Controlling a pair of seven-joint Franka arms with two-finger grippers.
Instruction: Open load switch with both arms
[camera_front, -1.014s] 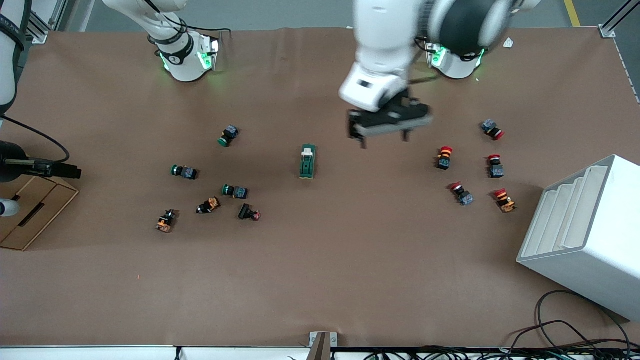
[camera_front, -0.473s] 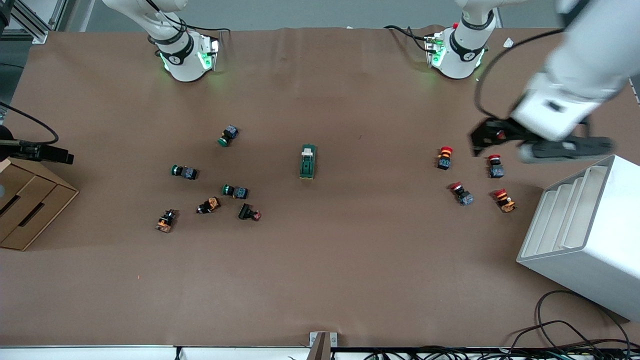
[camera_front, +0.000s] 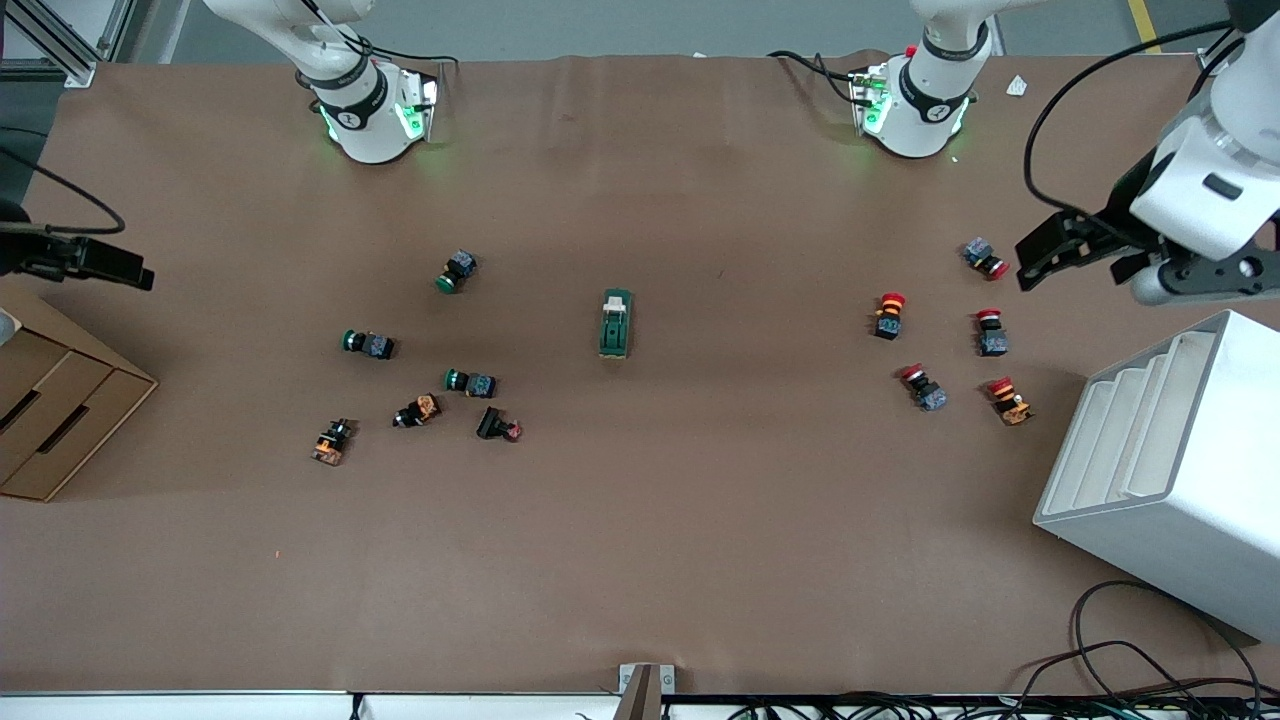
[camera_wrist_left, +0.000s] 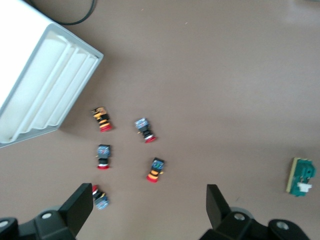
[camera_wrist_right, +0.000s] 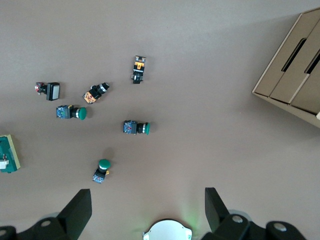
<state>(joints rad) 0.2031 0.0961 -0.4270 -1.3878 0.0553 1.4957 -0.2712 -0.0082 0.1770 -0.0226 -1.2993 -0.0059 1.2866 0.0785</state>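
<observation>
The load switch (camera_front: 616, 323), a dark green block with a white toggle piece, lies flat in the middle of the table. It also shows at the edge of both wrist views, load switch (camera_wrist_left: 301, 176) and load switch (camera_wrist_right: 9, 154). My left gripper (camera_front: 1085, 262) hangs high over the left arm's end of the table, above the red buttons. It is open and empty, left gripper (camera_wrist_left: 148, 215). My right gripper (camera_front: 95, 265) hovers over the right arm's end of the table by the cardboard box. It is open with nothing held, right gripper (camera_wrist_right: 147, 210).
Several red push buttons (camera_front: 890, 315) lie toward the left arm's end, and several green ones (camera_front: 368, 343) toward the right arm's end. A white slotted rack (camera_front: 1170, 470) stands at the left arm's end, a cardboard box (camera_front: 50, 420) at the right arm's end. Cables (camera_front: 1150, 650) lie by the front edge.
The left arm has swung from over the middle of the table, close to the load switch, out to its own end above the red buttons. The right gripper drifted slightly toward the bases. The switch stayed put.
</observation>
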